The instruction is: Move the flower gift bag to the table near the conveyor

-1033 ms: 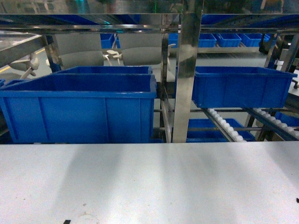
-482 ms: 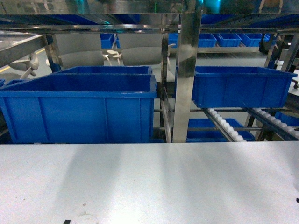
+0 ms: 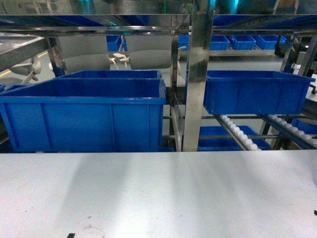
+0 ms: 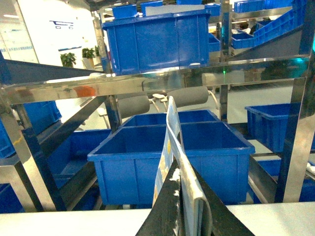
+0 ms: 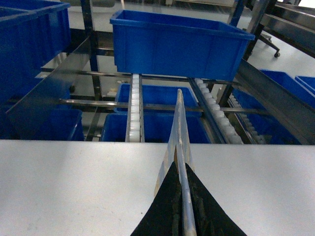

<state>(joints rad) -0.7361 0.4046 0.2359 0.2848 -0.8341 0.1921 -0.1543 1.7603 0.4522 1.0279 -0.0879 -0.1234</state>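
Observation:
In the left wrist view, the flower gift bag (image 4: 169, 132) stands edge-on, its side printed in pale blue and yellow. My left gripper (image 4: 176, 175) is shut on its upper edge, above the white table (image 4: 69, 223). The right wrist view shows a thin pale edge of the bag (image 5: 179, 123) pinched in my shut right gripper (image 5: 180, 165) over the table (image 5: 74, 182). Just beyond the table's far edge stands the conveyor (image 3: 198, 74), steel racking with white roller tracks (image 5: 134, 108). Only a sliver of the bag, and neither gripper, shows in the head view, at the right edge.
Blue plastic bins sit on the racking: a large one (image 3: 84, 116) at left, another (image 3: 255, 91) at right, more below and behind. A steel upright (image 3: 195, 84) rises mid-view. The table top (image 3: 158, 193) spans the near half of the head view.

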